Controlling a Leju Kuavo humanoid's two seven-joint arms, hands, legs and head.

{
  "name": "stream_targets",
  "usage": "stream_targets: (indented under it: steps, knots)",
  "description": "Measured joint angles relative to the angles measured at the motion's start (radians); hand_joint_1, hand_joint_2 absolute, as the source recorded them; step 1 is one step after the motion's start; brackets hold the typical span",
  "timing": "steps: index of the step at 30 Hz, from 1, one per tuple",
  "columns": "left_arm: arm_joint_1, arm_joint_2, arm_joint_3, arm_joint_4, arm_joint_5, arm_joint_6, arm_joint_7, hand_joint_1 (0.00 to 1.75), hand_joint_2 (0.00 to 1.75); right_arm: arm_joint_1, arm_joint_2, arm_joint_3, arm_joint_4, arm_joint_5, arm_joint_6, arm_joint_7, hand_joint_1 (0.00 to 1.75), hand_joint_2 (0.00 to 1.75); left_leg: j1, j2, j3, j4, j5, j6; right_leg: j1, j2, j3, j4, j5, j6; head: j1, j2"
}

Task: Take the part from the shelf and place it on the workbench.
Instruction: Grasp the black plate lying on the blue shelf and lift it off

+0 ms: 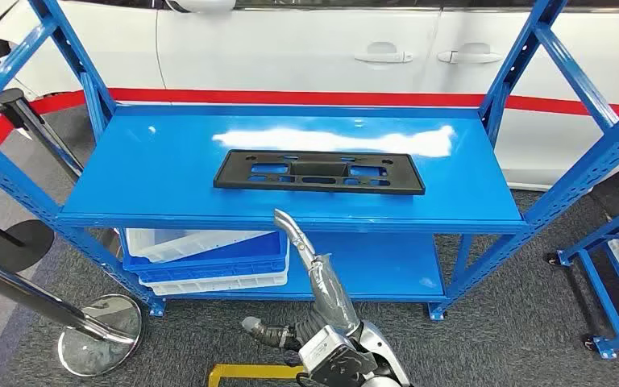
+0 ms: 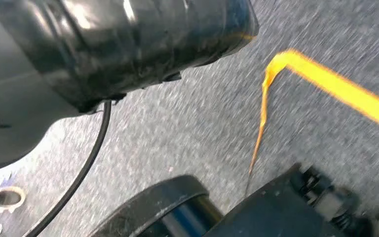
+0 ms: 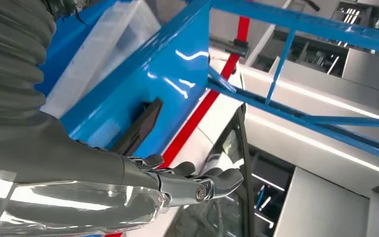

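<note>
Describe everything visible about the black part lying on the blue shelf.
The black part is a long, flat, rectangular panel, matte and plastic-looking, with a raised rim and several cut-outs through which the blue shelf shows. It lies flat on the upper shelf board, roughly centred, its long side parallel to the shelf's front edge. Only the shelf touches it. The right hand is at the front edge, short of the part, holding nothing. The right wrist view shows the part edge-on as a thin dark slab.
</note>
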Motion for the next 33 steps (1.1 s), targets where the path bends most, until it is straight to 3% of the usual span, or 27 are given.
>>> stream_targets:
  steps: [3, 6, 8, 10, 12, 13, 14, 16, 17, 19, 22, 24, 26, 27, 28, 29, 31, 33]
  knots:
    - [-0.004, 0.000, -0.006, 0.000, -0.009, 0.001, 0.006, 0.00, 0.00, 0.004, -0.003, 0.002, 0.003, 0.030, -0.009, 0.013, 0.00, 1.75, 0.000, -0.001, 0.005, 0.010, -0.020, -0.014, 0.010, -0.001, -0.002, -0.037, 0.048, -0.016, -0.002, 0.000]
    - [-0.009, -0.001, -0.015, 0.000, -0.021, -0.004, 0.016, 0.00, 0.00, 0.001, -0.005, 0.006, 0.005, 0.084, -0.019, 0.036, 0.00, 1.75, 0.005, 0.002, 0.005, 0.027, -0.024, -0.031, 0.017, 0.002, 0.009, -0.044, 0.046, -0.042, -0.002, 0.000]
    - [-0.012, -0.001, -0.021, 0.000, -0.024, -0.015, 0.017, 0.00, 0.00, -0.007, -0.004, 0.013, 0.008, 0.126, -0.021, 0.053, 0.00, 1.75, 0.009, 0.002, -0.042, 0.108, -0.030, -0.039, 0.015, 0.002, 0.025, -0.052, 0.039, -0.055, -0.004, 0.000]
    - [-0.013, -0.001, -0.024, 0.000, -0.024, -0.034, 0.015, 0.00, 0.00, -0.014, -0.004, 0.026, 0.015, 0.137, -0.006, 0.062, 0.00, 1.75, 0.011, 0.003, -0.125, 0.230, -0.071, -0.049, 0.016, 0.000, 0.036, -0.054, 0.029, -0.064, -0.005, 0.000]
    - [-0.012, -0.001, -0.025, 0.000, -0.028, -0.055, 0.014, 0.00, 0.00, -0.019, -0.002, 0.037, 0.024, 0.064, 0.044, 0.045, 0.00, 1.75, 0.012, 0.003, -0.188, 0.291, -0.101, -0.054, 0.018, 0.001, 0.046, -0.052, 0.018, -0.067, -0.004, 0.000]
    - [-0.011, -0.001, -0.026, 0.000, -0.033, -0.063, 0.015, 0.00, 0.00, -0.023, 0.001, 0.041, 0.031, 0.011, 0.077, 0.031, 0.00, 1.75, 0.012, 0.003, -0.197, 0.276, -0.085, -0.053, 0.018, 0.003, 0.051, -0.050, 0.013, -0.066, -0.004, 0.000]
    - [-0.012, -0.001, -0.028, 0.000, -0.038, -0.071, 0.016, 0.00, 0.00, -0.030, 0.005, 0.046, 0.040, -0.033, 0.106, 0.020, 0.00, 1.75, 0.011, 0.003, -0.191, 0.231, -0.046, -0.051, 0.019, 0.004, 0.057, -0.048, 0.007, -0.066, -0.004, 0.000]
    - [-0.014, -0.001, -0.031, 0.000, -0.044, -0.081, 0.020, 0.00, 0.00, -0.047, 0.016, 0.056, 0.060, -0.078, 0.140, 0.006, 0.00, 1.75, 0.007, 0.003, -0.157, 0.105, 0.039, -0.041, 0.021, 0.005, 0.067, -0.044, -0.002, -0.062, -0.004, 0.000]
    - [-0.017, 0.000, -0.034, 0.000, -0.047, -0.083, 0.021, 0.00, 0.00, -0.055, 0.022, 0.060, 0.071, -0.089, 0.148, 0.001, 0.00, 1.75, 0.004, 0.003, -0.145, 0.061, 0.055, -0.035, 0.021, 0.005, 0.069, -0.044, -0.005, -0.058, -0.004, 0.000]
    - [-0.018, 0.000, -0.039, 0.000, -0.054, -0.090, 0.026, 0.00, 0.00, -0.067, 0.031, 0.066, 0.090, -0.102, 0.165, -0.008, 0.00, 1.75, -0.003, 0.002, -0.139, 0.036, 0.059, -0.024, 0.021, 0.004, 0.070, -0.044, -0.009, -0.047, -0.003, 0.000]
    - [-0.016, -0.002, -0.045, 0.000, -0.066, -0.098, 0.028, 0.00, 0.00, -0.094, 0.046, 0.082, 0.121, -0.097, 0.190, -0.014, 0.00, 1.75, 0.004, 0.004, -0.128, 0.021, 0.084, -0.013, 0.021, 0.002, 0.067, -0.030, -0.025, -0.030, -0.002, 0.000]
    - [-0.019, -0.004, -0.051, 0.000, -0.073, -0.100, 0.028, 0.00, 0.00, -0.121, 0.061, 0.101, 0.158, -0.069, 0.195, -0.012, 0.00, 1.75, 0.008, 0.006, -0.123, 0.012, 0.091, -0.010, 0.019, 0.001, 0.034, 0.045, -0.073, -0.022, 0.000, 0.000]
    - [-0.022, -0.005, -0.058, 0.000, -0.077, -0.102, 0.029, 0.00, 0.00, -0.142, 0.080, 0.122, 0.204, -0.002, 0.182, 0.005, 0.00, 1.75, 0.008, 0.006, -0.123, 0.012, 0.090, -0.007, 0.017, 0.000, -0.018, 0.162, -0.127, -0.016, 0.001, 0.000]
    - [-0.021, -0.005, -0.060, 0.000, -0.078, -0.103, 0.030, 0.00, 0.00, -0.151, 0.091, 0.134, 0.227, 0.051, 0.170, 0.025, 0.00, 1.75, 0.008, 0.006, -0.123, 0.013, 0.090, -0.006, 0.014, 0.000, -0.035, 0.198, -0.135, -0.013, 0.001, 0.000]
    - [-0.020, -0.006, -0.061, 0.000, -0.079, -0.104, 0.032, 0.00, 0.00, -0.164, 0.102, 0.147, 0.252, 0.116, 0.158, 0.051, 0.00, 1.75, 0.008, 0.005, -0.123, 0.015, 0.088, -0.007, 0.011, 0.000, -0.037, 0.202, -0.123, -0.011, 0.001, 0.000]
    - [-0.020, -0.006, -0.063, 0.000, -0.082, -0.106, 0.033, 0.00, 0.00, -0.182, 0.113, 0.164, 0.279, 0.190, 0.149, 0.084, 0.00, 1.75, 0.009, 0.004, -0.123, 0.018, 0.086, -0.008, 0.008, 0.000, -0.023, 0.169, -0.096, -0.009, 0.002, 0.000]
    - [-0.021, -0.009, -0.067, 0.000, -0.091, -0.114, 0.034, 0.00, 0.00, -0.230, 0.140, 0.208, 0.347, 0.333, 0.143, 0.148, 0.00, 1.75, 0.009, 0.003, -0.125, 0.029, 0.079, -0.016, 0.003, -0.001, 0.030, 0.055, -0.040, -0.008, 0.002, 0.000]
    - [-0.025, -0.012, -0.071, 0.000, -0.102, -0.120, 0.029, 0.00, 0.00, -0.271, 0.177, 0.251, 0.433, 0.435, 0.142, 0.189, 0.00, 1.75, 0.007, 0.003, -0.131, 0.041, 0.072, -0.027, 0.006, 0.000, 0.063, -0.015, -0.025, -0.017, 0.001, 0.000]
